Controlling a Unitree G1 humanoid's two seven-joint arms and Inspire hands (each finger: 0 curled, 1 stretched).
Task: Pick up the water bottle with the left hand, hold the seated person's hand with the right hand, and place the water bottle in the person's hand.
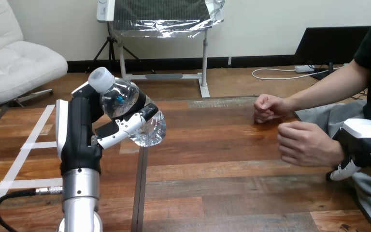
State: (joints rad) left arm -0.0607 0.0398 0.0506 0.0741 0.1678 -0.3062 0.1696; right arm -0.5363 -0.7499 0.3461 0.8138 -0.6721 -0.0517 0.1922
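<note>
My left hand (79,130) is raised above the table's left part and is shut on a clear water bottle (125,104). The bottle is tilted, with its white cap (100,78) up and to the left and its base toward the right. My right hand (367,140) is at the right edge, its fingers curled round the wrist of the person's nearer hand (304,144). That hand hangs loosely curled and holds nothing. A wide gap lies between the bottle and it.
The person's farther hand (269,107) rests as a fist on the wooden table (222,159) near its far edge. A dark seam (141,188) runs down the tabletop beside my left arm. White tape strips (29,145) cross the table's left part.
</note>
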